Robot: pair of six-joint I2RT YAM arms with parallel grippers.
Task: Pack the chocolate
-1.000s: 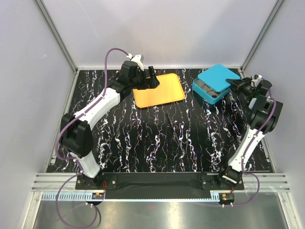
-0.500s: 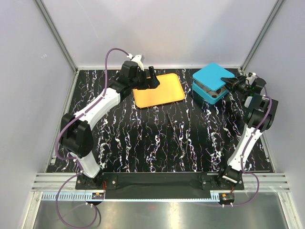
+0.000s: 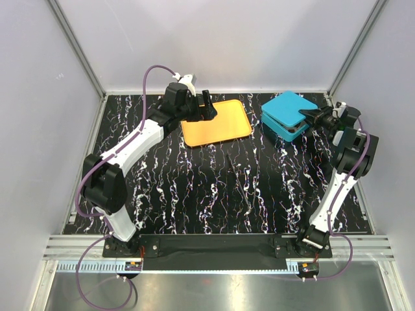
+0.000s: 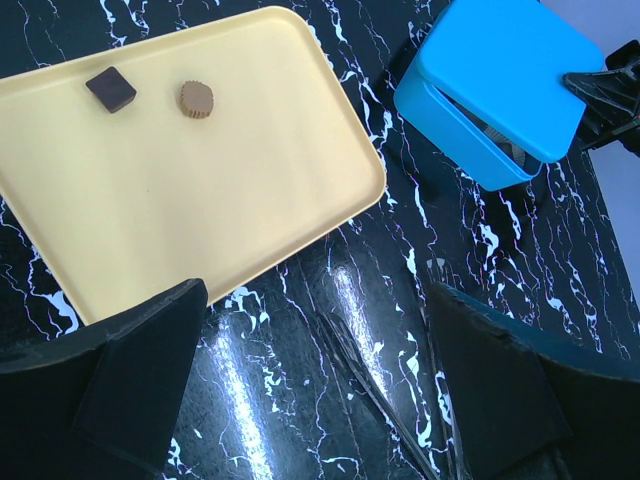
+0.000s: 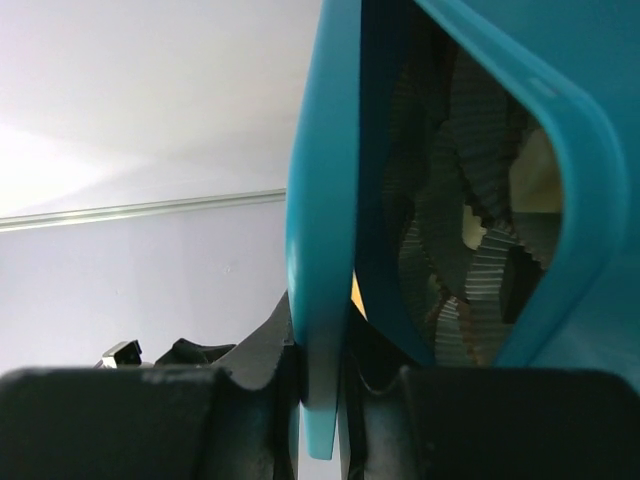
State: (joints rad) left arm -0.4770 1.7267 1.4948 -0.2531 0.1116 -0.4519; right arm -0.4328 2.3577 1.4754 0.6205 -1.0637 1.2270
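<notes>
Two pieces of chocolate lie flat on the orange tray. In your left wrist view they are at its upper left, close together but not touching. One is a dark brown square. It is turned a little, so its sides do not run along the tray's edges, and it has no long axis. The other is a round piece, lighter brown with a ribbed rim, so it points no way. More chocolate sits in the grey pleated cups of the teal box at the far right of the worktop. There you can see one dark piece; most of the rest is hidden.

Your left gripper hangs wide at the tray's left edge and holds nothing. Your right gripper is narrow, clamped on the rim of the lid. The lid covers most of the box.
</notes>
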